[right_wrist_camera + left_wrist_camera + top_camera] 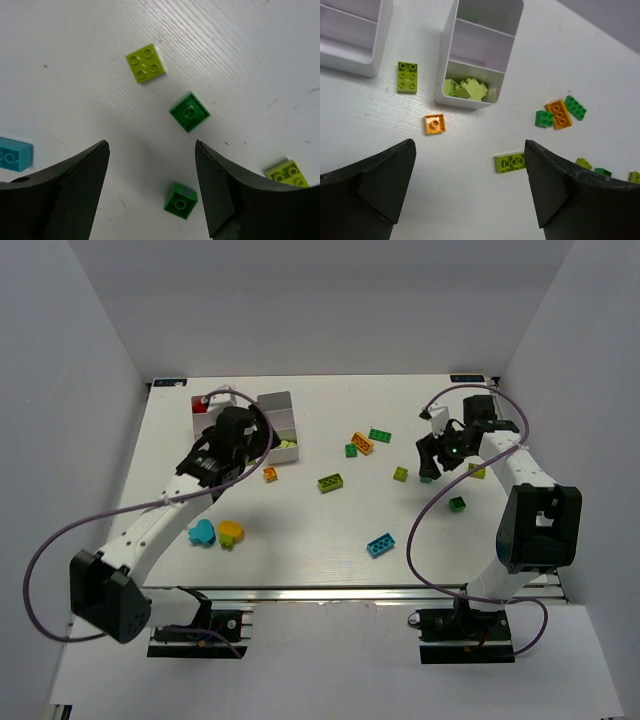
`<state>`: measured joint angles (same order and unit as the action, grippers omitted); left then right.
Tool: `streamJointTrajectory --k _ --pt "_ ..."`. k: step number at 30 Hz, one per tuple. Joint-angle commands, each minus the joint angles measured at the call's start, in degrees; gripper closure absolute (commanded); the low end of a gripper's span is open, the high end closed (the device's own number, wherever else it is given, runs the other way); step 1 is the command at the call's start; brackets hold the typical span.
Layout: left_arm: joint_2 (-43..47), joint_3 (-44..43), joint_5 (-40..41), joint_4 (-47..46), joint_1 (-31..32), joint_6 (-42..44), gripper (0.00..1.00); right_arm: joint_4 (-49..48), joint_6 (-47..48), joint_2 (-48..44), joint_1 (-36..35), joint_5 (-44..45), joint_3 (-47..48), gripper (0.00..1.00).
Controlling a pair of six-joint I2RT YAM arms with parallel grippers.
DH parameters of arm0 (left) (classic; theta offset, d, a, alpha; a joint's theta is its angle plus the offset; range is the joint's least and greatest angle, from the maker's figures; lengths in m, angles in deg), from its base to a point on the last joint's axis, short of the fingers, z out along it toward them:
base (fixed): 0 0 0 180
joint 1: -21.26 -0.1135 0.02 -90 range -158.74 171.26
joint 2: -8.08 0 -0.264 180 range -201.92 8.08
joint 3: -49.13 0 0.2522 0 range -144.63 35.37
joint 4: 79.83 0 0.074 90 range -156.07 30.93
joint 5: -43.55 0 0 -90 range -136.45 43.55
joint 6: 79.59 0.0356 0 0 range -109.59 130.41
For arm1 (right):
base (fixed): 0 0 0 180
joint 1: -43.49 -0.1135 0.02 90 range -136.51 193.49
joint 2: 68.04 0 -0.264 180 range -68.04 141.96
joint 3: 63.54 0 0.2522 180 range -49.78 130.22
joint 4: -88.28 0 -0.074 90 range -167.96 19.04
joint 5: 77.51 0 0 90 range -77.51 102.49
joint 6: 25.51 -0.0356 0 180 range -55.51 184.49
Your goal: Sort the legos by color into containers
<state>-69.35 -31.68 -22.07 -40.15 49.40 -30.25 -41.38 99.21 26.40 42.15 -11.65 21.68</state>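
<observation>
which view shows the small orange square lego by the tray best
Left wrist: the orange square lego lies close up, unobstructed, near the white tray. Top external shows it tiny beside the left arm. Right wrist misses it.

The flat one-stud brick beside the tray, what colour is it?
That brick is orange, clearest in left wrist view.

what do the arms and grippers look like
The left arm and right arm have white links with black joint housings. A thin purple cable loops along each. The left gripper and right gripper are black, with broad matte wedge-shaped fingers. A small green light glows near the right wrist.
</observation>
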Motion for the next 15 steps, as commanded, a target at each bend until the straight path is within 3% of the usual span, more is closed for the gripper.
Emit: streamJointTrajectory --k 1,4,10,15 --pt "6.47 5.16 -2.58 -3.67 -1.33 1.11 0.02 -0.55 -1.77 -2.24 0.64 5.15 1.66 0.24" --pt "10.44 9.03 -3.20 -2.72 -1.77 1.03 0.02 4.28 4.20 -1.97 2.29 4.37 2.45 0.17" --pt "13.62 14.74 -3.46 0.19 -3.27 0.59 0.02 9.74 18.70 -4.78 6.26 -3.37 0.44 0.14" --pt "14.32 17.30 -5.83 0.54 -5.81 1.99 0.02 8.69 20.21 -5.23 9.34 -3.38 -0.62 0.13"
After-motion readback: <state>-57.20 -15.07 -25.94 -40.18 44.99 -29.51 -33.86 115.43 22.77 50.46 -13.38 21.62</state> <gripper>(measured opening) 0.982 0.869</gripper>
